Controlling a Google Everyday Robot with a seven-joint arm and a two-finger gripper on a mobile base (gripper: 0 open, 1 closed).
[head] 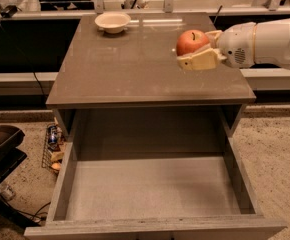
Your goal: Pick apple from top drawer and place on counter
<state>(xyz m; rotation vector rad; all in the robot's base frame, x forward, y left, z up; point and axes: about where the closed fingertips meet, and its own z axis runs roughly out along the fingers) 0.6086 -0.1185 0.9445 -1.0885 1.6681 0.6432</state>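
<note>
The red apple (191, 42) with yellow patches and a dark stem is held in my gripper (197, 48), which reaches in from the right. The gripper is shut on the apple, one pale finger (200, 61) below it and one behind. It hangs over the right part of the glossy grey-brown counter (115, 69); it does not touch the top. The top drawer (152, 186) stands pulled open below the counter, its grey floor bare.
A white bowl (112, 21) sits at the counter's far left. A dark chair (0, 149) and a wire basket with small items (52, 146) stand on the floor to the left. A rail with posts runs behind the counter.
</note>
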